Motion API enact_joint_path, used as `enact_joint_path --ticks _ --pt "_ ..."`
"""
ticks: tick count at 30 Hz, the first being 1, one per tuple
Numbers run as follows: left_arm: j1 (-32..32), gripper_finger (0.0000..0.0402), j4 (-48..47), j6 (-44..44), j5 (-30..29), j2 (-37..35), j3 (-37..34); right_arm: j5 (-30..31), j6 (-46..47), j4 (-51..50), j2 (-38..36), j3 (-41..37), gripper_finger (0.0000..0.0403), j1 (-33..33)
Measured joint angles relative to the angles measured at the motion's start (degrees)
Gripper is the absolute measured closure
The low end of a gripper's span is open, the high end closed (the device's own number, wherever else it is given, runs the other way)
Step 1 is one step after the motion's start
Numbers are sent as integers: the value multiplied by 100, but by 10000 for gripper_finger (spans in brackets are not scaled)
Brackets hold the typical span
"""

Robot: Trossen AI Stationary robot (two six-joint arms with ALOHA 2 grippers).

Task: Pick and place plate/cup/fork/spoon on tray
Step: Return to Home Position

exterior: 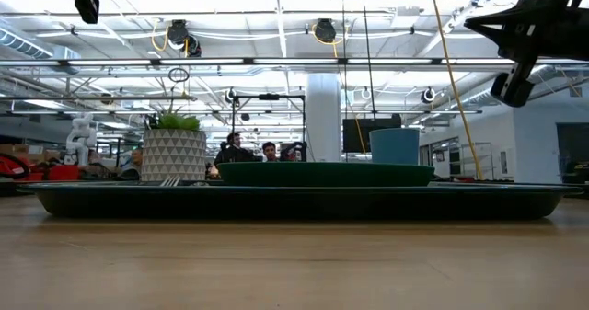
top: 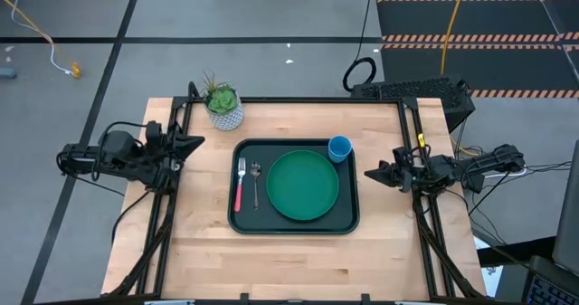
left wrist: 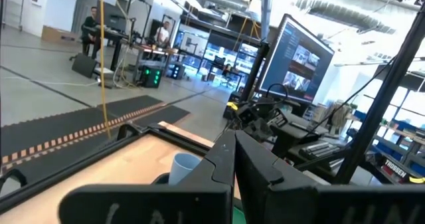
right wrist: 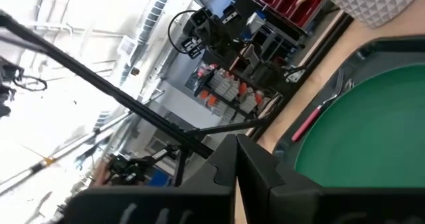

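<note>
The dark tray [top: 353, 216] lies in the middle of the table. On it rest the green plate [top: 302, 185], the light-blue cup [top: 340, 147] at its far right corner, the pink-handled fork [top: 240, 184] and the silver spoon [top: 256, 184] at its left. My left gripper [top: 197, 143] is shut at the table's left edge, holding nothing. My right gripper [top: 369, 173] is shut at the right edge, clear of the tray. In the right wrist view the plate [right wrist: 372, 131] and fork [right wrist: 319, 114] show beyond the shut fingers [right wrist: 234, 159]. The left wrist view shows the cup [left wrist: 183, 168].
A white speckled plant pot [top: 223, 109] stands at the table's far left, beside the tray. Black frame rails [top: 163, 233] run along the table's left and right sides. People sit in the room beyond the table [exterior: 241, 148].
</note>
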Motion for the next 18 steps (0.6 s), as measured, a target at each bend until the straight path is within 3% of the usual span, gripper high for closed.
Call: enact_joint_path --ticks 18 --pt "0 394 -136 -2 -1 2 0 0 -336 -1 0 -4 403 2"
